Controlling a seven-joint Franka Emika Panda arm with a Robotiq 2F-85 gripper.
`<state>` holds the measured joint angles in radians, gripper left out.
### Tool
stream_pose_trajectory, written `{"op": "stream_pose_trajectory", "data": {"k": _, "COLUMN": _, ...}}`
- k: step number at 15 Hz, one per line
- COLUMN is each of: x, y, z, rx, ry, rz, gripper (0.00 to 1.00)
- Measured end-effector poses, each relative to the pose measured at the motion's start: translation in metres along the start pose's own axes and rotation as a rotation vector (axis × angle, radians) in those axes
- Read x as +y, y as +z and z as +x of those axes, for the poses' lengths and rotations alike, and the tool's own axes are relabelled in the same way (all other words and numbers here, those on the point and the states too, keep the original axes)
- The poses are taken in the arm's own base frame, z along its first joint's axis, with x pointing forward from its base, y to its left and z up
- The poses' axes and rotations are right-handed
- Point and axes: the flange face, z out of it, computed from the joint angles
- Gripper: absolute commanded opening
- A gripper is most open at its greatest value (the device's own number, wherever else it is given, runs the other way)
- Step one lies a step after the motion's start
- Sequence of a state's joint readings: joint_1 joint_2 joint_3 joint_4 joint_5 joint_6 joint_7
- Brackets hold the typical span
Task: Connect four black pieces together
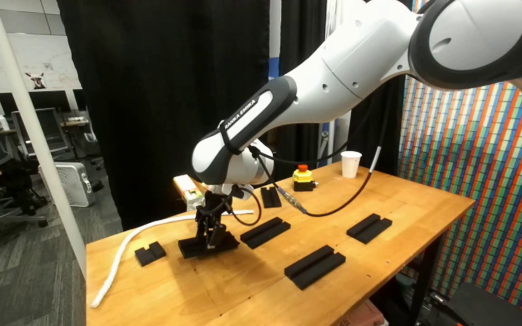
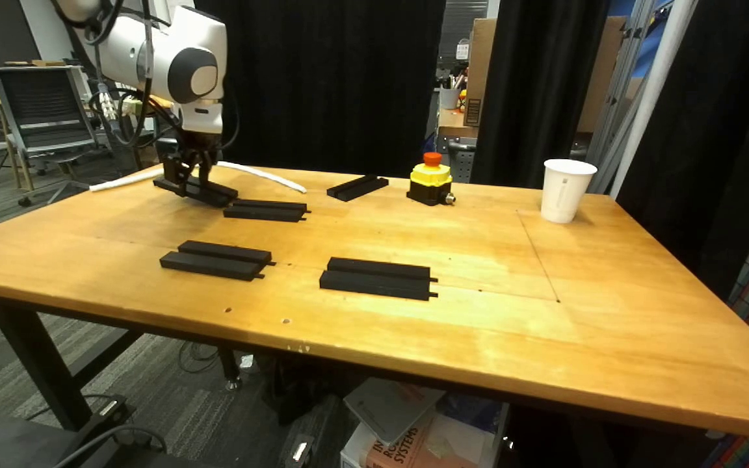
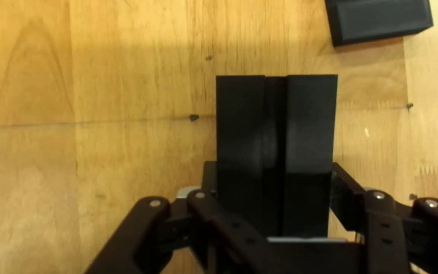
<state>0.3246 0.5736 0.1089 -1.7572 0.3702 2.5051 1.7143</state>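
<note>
My gripper is shut on the sides of one grooved black piece, its fingers touching both long edges. In an exterior view this held piece seems slightly above the table, a shadow beneath it. Close by lies a second black piece, apart from the held one. Two more, one piece toward the front edge and another piece farther right, also rest separately. Thin tabs stick out from the ends of the resting bars in an exterior view. Part of a black piece enters the wrist view at top right.
A short black block lies left of the gripper; another block sits at the back. A white cable curves along the table's left and rear. The emergency stop button and a paper cup stand toward the back right.
</note>
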Motion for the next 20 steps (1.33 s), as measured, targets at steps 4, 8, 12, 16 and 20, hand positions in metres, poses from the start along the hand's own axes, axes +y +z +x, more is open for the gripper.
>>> {"op": "stream_pose_trajectory", "data": {"k": 4, "x": 0.013, "y": -0.007, "z": 0.029, "rx": 0.072, "ry": 0.020, "rz": -0.008, "gripper": 0.45}}
{"op": "stream_pose_trajectory", "data": {"k": 8, "x": 0.029, "y": -0.013, "z": 0.056, "rx": 0.133, "ry": 0.026, "rz": -0.025, "gripper": 0.45}}
{"op": "stream_pose_trajectory", "data": {"k": 12, "x": 0.042, "y": -0.021, "z": 0.082, "rx": 0.179, "ry": 0.019, "rz": -0.039, "gripper": 0.45}}
{"op": "stream_pose_trajectory", "data": {"k": 16, "x": 0.049, "y": -0.029, "z": 0.099, "rx": 0.191, "ry": -0.043, "rz": -0.051, "gripper": 0.45}}
{"op": "stream_pose_trajectory", "data": {"k": 20, "x": 0.050, "y": -0.036, "z": 0.111, "rx": 0.182, "ry": -0.163, "rz": -0.055, "gripper": 0.45}}
